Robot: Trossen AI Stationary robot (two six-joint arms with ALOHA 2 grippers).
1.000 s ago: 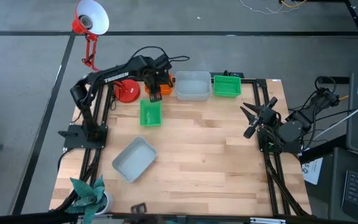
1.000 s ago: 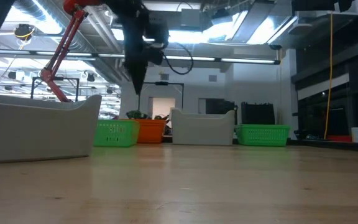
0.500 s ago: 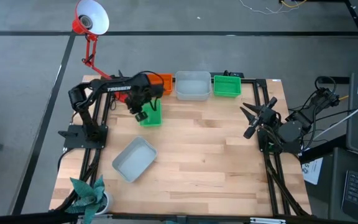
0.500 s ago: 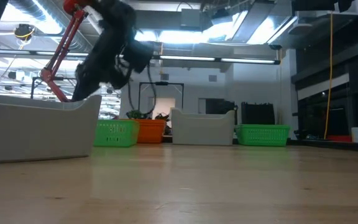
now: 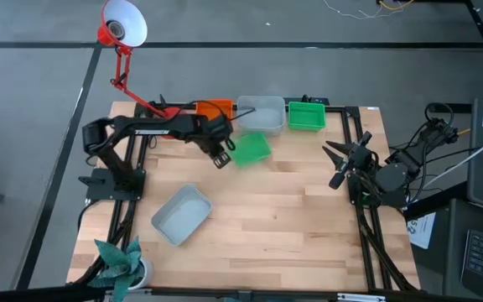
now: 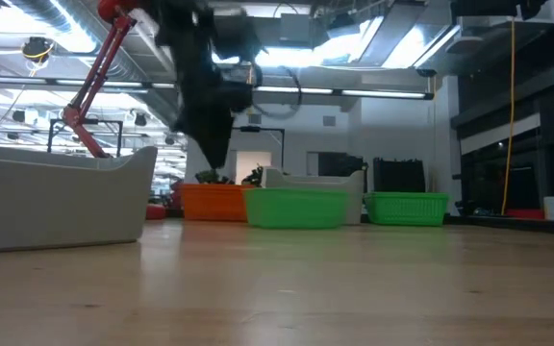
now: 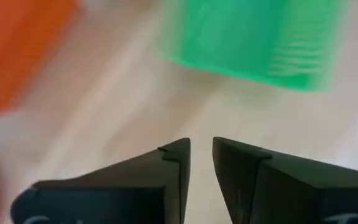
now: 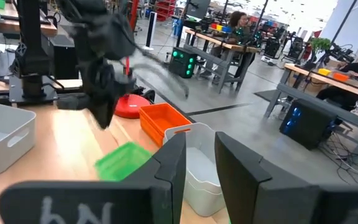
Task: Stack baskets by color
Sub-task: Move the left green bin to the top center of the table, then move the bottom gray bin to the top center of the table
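Observation:
A loose green basket [image 5: 250, 149] [image 6: 296, 207] stands on its bottom on the table, askew, just in front of a pale grey basket [image 5: 261, 116] at the far edge. An orange basket [image 5: 215, 109] and a second green basket [image 5: 306, 116] flank that grey one. Another grey basket [image 5: 181, 214] stands near the table's left. My left gripper [image 5: 221, 158] [image 7: 202, 146] points down beside the loose green basket's left side, with bare table between them. Its fingers are slightly apart with nothing between. My right gripper [image 5: 334, 164] [image 8: 200, 149] waits at the table's right edge, slightly open and holding nothing.
A red desk lamp's base [image 8: 131, 107] sits at the far left, and its head [image 5: 122, 23] hangs beyond the table. A teal plant-like thing [image 5: 120, 260] stands at the near left corner. Bare wood [image 5: 283, 218] stretches across the middle and near right.
My left gripper has come down from the orange basket at the far edge, swung toward the near edge, then swept toward the table's right. The loose green basket has slid along the table to the right and turned about. It now stands before the far grey basket.

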